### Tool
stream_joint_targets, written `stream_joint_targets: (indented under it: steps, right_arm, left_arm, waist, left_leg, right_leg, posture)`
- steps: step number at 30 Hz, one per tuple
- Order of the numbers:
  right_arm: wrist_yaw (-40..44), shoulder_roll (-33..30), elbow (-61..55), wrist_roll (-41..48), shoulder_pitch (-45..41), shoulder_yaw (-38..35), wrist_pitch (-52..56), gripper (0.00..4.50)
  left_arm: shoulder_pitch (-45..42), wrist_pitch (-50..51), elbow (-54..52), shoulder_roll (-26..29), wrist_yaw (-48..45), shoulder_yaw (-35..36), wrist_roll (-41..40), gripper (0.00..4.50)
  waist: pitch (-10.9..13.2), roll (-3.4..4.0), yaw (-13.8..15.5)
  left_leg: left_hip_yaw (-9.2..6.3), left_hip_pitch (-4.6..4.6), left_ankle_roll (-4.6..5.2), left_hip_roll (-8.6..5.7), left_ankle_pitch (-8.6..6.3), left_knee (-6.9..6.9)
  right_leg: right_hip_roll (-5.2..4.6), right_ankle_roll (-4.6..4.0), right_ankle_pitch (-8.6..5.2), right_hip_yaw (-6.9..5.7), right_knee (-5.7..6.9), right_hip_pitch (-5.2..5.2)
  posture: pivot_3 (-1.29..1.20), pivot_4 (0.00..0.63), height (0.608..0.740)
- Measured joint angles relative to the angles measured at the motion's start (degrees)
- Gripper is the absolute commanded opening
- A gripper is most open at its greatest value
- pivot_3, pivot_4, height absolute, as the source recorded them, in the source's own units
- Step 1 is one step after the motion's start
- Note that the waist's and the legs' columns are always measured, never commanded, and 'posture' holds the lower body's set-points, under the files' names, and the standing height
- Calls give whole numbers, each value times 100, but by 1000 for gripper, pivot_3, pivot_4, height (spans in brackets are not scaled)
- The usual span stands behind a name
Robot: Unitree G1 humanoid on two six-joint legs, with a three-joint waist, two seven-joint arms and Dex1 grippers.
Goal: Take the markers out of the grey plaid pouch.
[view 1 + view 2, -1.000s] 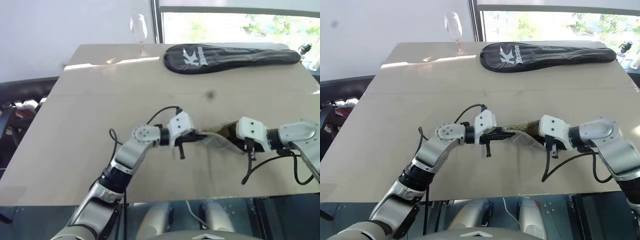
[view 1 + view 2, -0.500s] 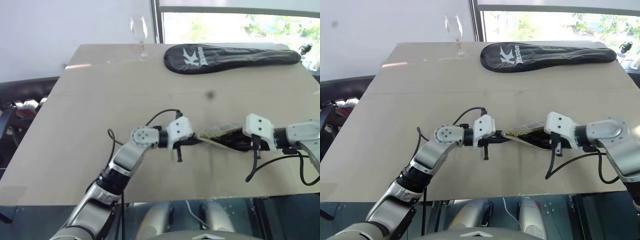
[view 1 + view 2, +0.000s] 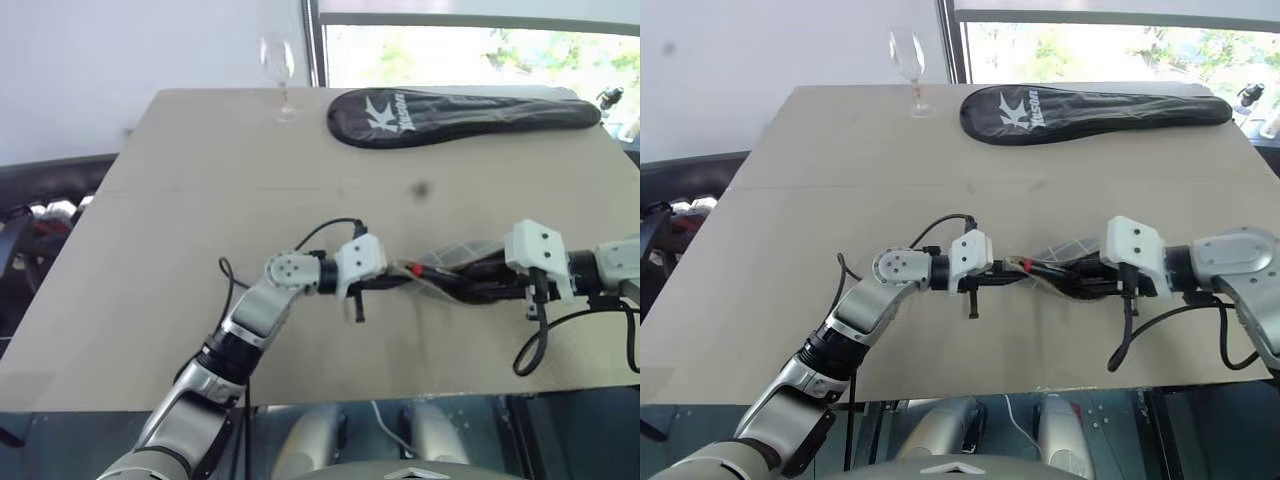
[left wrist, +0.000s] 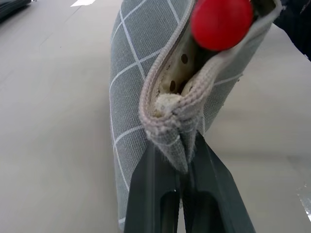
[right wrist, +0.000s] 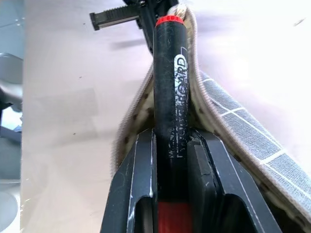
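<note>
Standing wine glass (image 3: 279, 75), black racket cover (image 3: 460, 112) behind

Daylight floods in from the window (image 3: 470, 45) at 1 o'clock, overexposed to near white, leaving a pale sheen on the far part of the surface (image 3: 200, 200). Shadows under the arms are soft. In the left wrist view the red marker (image 4: 221, 22) is blurred, very close to the lens.

Office-like room: bare beige table (image 3: 200, 200), large window (image 3: 470, 45), wine glass (image 3: 277, 60), racket cover (image 3: 460, 112).
</note>
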Motion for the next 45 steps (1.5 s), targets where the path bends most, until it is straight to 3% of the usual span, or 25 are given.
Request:
stream_joint_targets:
  steps: [6, 15, 18, 25, 28, 32, 33, 38, 40, 41, 45]
  right_arm:
    - [-48, 60, -9, 335, -10, -152, -45, 389]
    - [-1043, 1246, -8, 2056, -644, -1012, 590, 389]
    - [-1458, 1331, 27, 2429, -683, -1288, 834, 389]
    - [-1963, 630, 674, 1492, -130, -1409, 887, 389]
    - [-2019, 231, 1049, 671, 455, -1109, 800, 389]
    - [-1951, 182, 1135, 335, 732, -710, 816, 389]
    - [-1919, 194, 1135, 282, 732, -611, 813, 1355]
    - [-2203, 462, 1325, 33, 513, -534, 810, 3589]
    - [-2378, 543, 1424, -29, 389, -547, 834, 3589]
    - [-2411, 642, 1422, 52, 293, -616, 937, 3654]
    - [-2475, 826, 1287, 382, 176, -923, 1108, 3654]
  left_arm:
    - [8, -76, 44, 0, 44, -4, 16, 0]
    - [105, -122, 355, 75, 128, -9, 362, 0]
    - [92, -222, 436, 62, 275, 17, 459, 0]
    - [-227, -341, 807, 195, 920, 565, 689, 0]
    - [-276, -395, 820, 503, 1040, 915, 711, 0]
    - [-128, -475, 816, 793, 993, 1074, 708, 0]
    - [-20, -502, 814, 893, 969, 1117, 708, 0]
    - [332, -601, 792, 1174, 936, 1194, 711, 0]
    - [479, -684, 759, 1311, 938, 1269, 711, 0]
    - [586, -745, 757, 1393, 953, 1351, 718, 676]
    - [726, -860, 758, 1483, 1070, 1432, 809, 2376]
  waist:
    - [0, -1, 1]
    - [2, -3, 3]
    - [2, -3, 6]
    - [1, -2, 3]
    - [1, 0, -25]
    - [2, 3, -38]
    - [2, 3, -44]
    - [4, 4, -11]
    - [5, 6, -4]
    - [5, 7, -8]
    - [7, 10, 0]
  left_leg:
    - [-1, 0, 0, 0, 0, 0]
    - [-3, 0, 0, -1, 0, 0]
    - [-4, -2, 1, -2, 0, -1]
    - [-1, -2, 0, -2, 0, -2]
    - [9, -1, 0, -1, 0, -6]
    - [11, 2, 0, 2, 0, -6]
    - [11, 2, 0, 2, 0, -6]
    - [8, 2, 0, 0, 0, -3]
    - [7, 1, 0, 0, 0, -5]
    - [5, 1, 0, 1, 0, -7]
    - [4, 0, 0, 0, 0, -8]
  right_leg:
    - [0, 0, 0, 0, 0, 0]
    - [-2, 0, 0, 4, 1, 0]
    - [-4, 0, 0, 4, -2, 0]
    - [-2, 0, 0, -1, 3, -3]
    - [-1, 0, 0, 10, 3, -9]
    - [2, 0, 0, 13, 7, -9]
    - [3, 0, 0, 14, 7, -9]
    - [1, 0, 0, 10, 6, -6]
    - [0, 0, 0, 10, 5, -7]
    - [1, 0, 0, 10, 3, -8]
    - [-2, 0, 0, 12, 1, -6]
  posture:
    - [0, 150, 740]
    - [0, 150, 740]
    - [0, 150, 740]
    - [0, 150, 740]
    - [0, 150, 740]
    - [0, 150, 740]
    - [0, 150, 740]
    - [0, 150, 740]
    - [0, 150, 740]
    - [0, 150, 740]
    - [0, 150, 740]
